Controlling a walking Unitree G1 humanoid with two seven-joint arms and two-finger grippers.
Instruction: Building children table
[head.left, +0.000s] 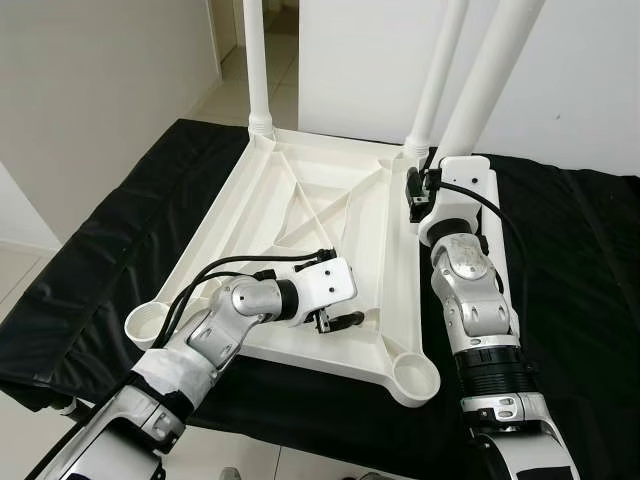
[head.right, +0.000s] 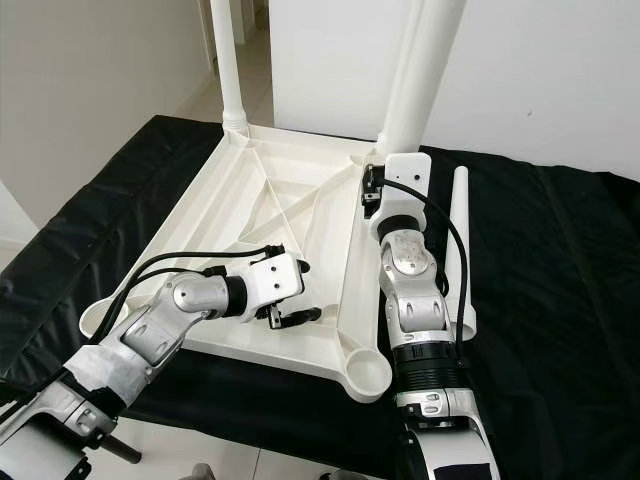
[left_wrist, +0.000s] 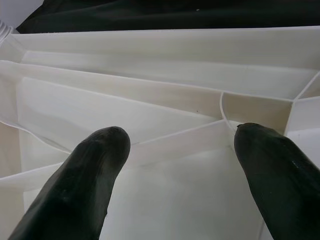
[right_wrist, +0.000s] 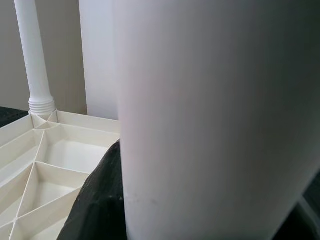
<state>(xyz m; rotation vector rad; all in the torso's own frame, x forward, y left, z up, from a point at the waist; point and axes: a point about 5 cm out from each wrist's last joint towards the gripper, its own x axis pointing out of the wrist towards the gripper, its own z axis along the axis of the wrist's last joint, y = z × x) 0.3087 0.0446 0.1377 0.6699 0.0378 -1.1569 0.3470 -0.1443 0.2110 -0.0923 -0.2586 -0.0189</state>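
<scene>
No text, label, brand, number or sign can be read anywhere in these views.

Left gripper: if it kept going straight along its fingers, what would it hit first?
Most likely the ribbed underside of the upturned table top. The left gripper, open, points at a raised rib just ahead, though depth is hard to judge.
</scene>
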